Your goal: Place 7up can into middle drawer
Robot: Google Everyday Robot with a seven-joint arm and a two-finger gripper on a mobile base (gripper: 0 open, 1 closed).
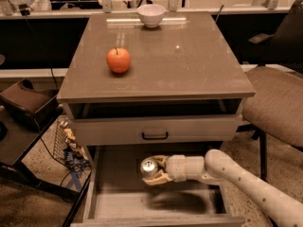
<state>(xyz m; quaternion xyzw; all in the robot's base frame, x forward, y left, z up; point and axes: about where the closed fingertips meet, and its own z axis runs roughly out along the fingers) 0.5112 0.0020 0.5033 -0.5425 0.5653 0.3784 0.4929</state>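
The 7up can shows its shiny metal top and is held upright in my gripper, which is shut on it. The gripper's pale fingers clasp the can above and below. The arm reaches in from the lower right. The can hangs over the floor of the middle drawer, a wide grey-beige drawer pulled out below the cabinet. The can casts a dark shadow on the drawer floor in front of it. I cannot tell how far above the floor it is.
The drawer above has a black handle and stands slightly out. A red apple and a white bowl sit on the cabinet top. An office chair stands to the right, a wire basket to the left.
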